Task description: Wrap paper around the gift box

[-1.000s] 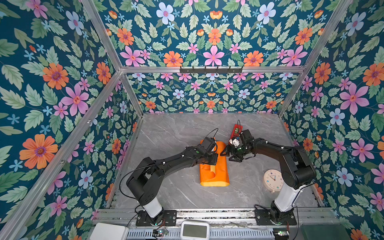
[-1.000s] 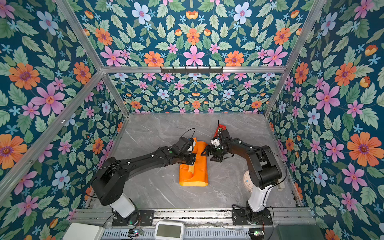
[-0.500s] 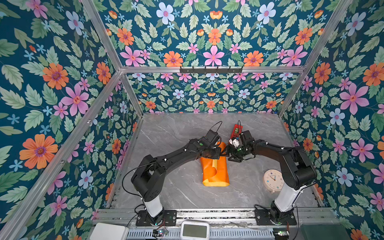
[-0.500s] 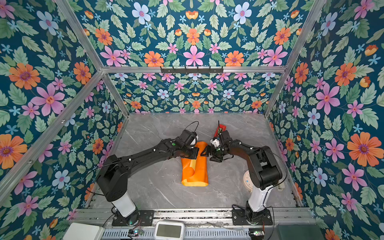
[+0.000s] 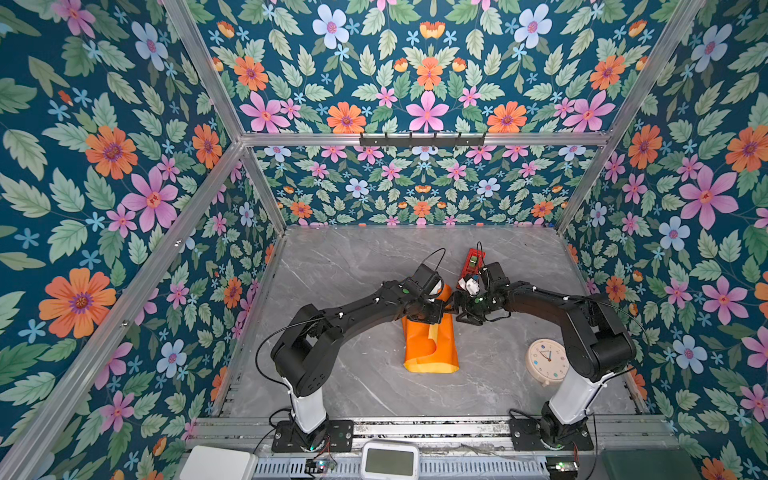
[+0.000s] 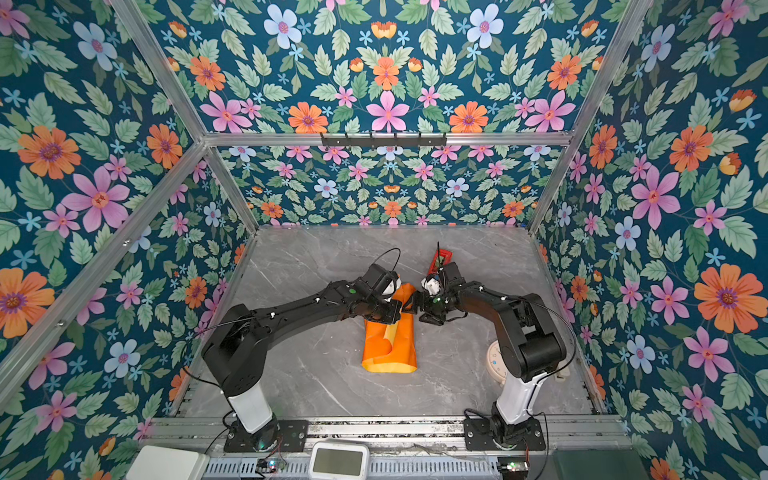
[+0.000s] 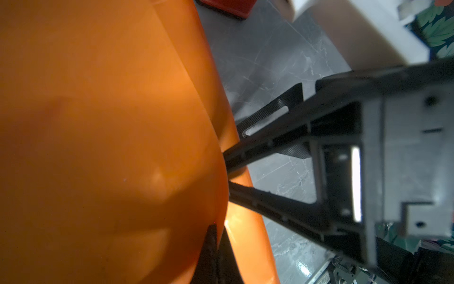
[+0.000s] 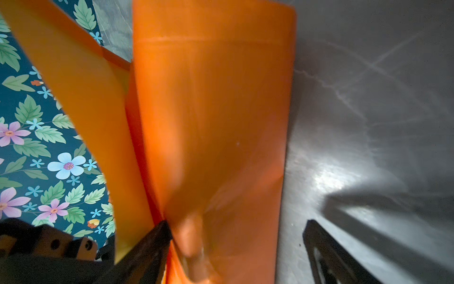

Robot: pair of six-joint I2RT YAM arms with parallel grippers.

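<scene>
The paper (image 5: 430, 345) lies folded into a narrow glossy orange bundle mid-table, also in the other top view (image 6: 388, 347). The gift box is hidden; no blue shows. My left gripper (image 5: 440, 311) (image 6: 397, 309) is at the bundle's far end. In the left wrist view it (image 7: 215, 228) is shut on a raised edge of the paper (image 7: 110, 123). My right gripper (image 5: 455, 309) (image 6: 415, 305) faces it from the right. It (image 8: 235, 246) stands open with the paper (image 8: 208, 110) between its wide-set fingers. The left wrist view shows its tips (image 7: 227, 169) straddling the paper's edge.
A slim red gadget (image 5: 473, 262) lies just behind the two grippers. A round cream clock (image 5: 547, 360) sits on the grey marble table (image 5: 353, 270) beside the right arm's base. Floral walls close in three sides.
My left gripper has moved a little back and to the right with the paper's edge. The bundle looks narrower. The right gripper has barely moved.
</scene>
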